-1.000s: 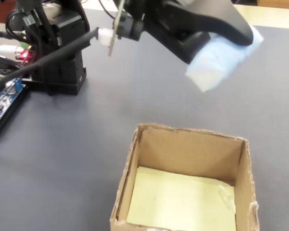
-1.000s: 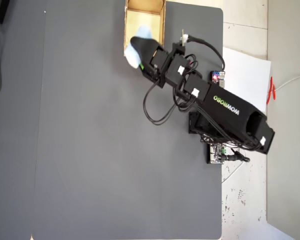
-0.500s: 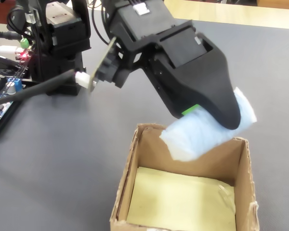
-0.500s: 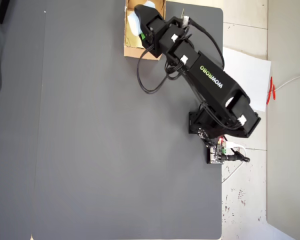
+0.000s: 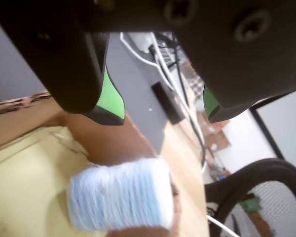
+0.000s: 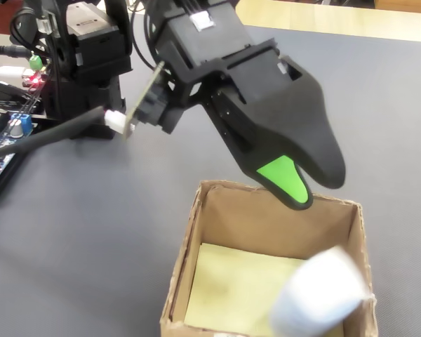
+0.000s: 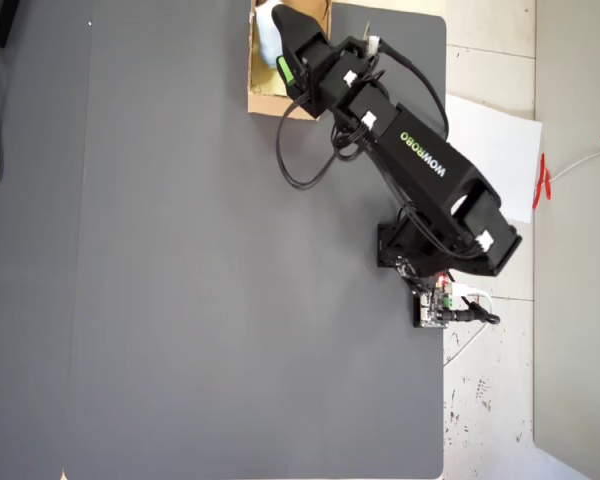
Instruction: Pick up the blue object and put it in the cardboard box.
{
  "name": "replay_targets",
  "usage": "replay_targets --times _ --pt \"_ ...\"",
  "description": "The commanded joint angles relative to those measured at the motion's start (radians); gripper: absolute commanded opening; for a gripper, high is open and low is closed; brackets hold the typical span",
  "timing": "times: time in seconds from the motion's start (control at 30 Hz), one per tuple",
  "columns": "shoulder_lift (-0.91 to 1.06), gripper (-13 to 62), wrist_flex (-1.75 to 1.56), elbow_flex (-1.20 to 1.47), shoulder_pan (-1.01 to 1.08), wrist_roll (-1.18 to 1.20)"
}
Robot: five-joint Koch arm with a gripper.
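The blue object (image 5: pixel 121 195), a pale-blue wound roll, is falling into the cardboard box (image 5: pixel 24 182), below my gripper (image 5: pixel 163 116). The jaws stand partly open with their green pads (image 5: pixel 111 98) bare and nothing between them. In the fixed view the blue object (image 6: pixel 319 295) shows blurred at the near right of the cardboard box (image 6: pixel 189 239), and the gripper (image 6: pixel 314 186) hangs over the far wall. From overhead, the gripper (image 7: pixel 285 45) reaches over the cardboard box (image 7: pixel 265 100) at the mat's top edge, with the blue object (image 7: pixel 268 30) partly hidden.
The arm's base (image 6: pixel 84 63) with its wiring and a small circuit board (image 6: pixel 0 140) stands at the left of the fixed view. A dark grey mat (image 7: pixel 180 280) covers the table. A white sheet (image 7: pixel 495 150) lies right of the mat.
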Motion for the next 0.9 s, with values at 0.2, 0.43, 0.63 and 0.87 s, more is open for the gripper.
replay_targets --times 0.2,0.43,0.63,0.87 --pt "0.161 31.7 -0.141 0.083 -0.072 0.103" --pt "0.327 32.4 -0.275 0.250 -0.221 0.181" --pt "0.449 32.4 -0.348 0.391 -0.371 0.206" --pt "0.597 32.4 -0.354 0.538 -0.502 0.212"
